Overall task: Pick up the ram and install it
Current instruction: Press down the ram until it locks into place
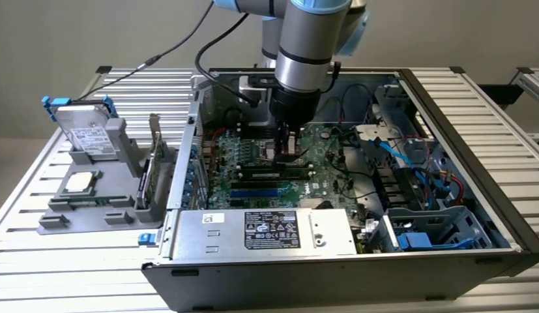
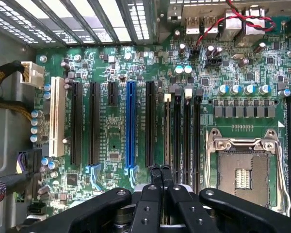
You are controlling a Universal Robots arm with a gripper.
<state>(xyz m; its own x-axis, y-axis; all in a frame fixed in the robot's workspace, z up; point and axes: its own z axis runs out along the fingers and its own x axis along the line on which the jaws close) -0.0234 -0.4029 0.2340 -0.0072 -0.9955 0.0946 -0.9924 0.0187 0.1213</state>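
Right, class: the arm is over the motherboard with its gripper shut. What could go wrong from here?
1. The shut gripper hangs over the narrow slots; an off-line push could strike a neighbouring slot.
2. The open processor socket lies beside those slots; a sideways slip might damage it.
3. Pressed at one spot, the ram may seat unevenly.

A table of ribbed silver aluminium slats (image 1: pixel 69 261) carries everything. On it, toward the exterior view's right, lies an open black-and-grey computer case (image 1: pixel 339 267) on its side, its interior facing upward. Just beside the case, on the exterior view's left, sits a grey moulded plastic holder tray (image 1: pixel 82 215). It bears a silver hard drive with a blue bracket (image 1: pixel 82 134) standing tilted, a square silver processor chip (image 1: pixel 81 183) lying flat, and an upright green card (image 1: pixel 150 171) at the edge nearest the case.
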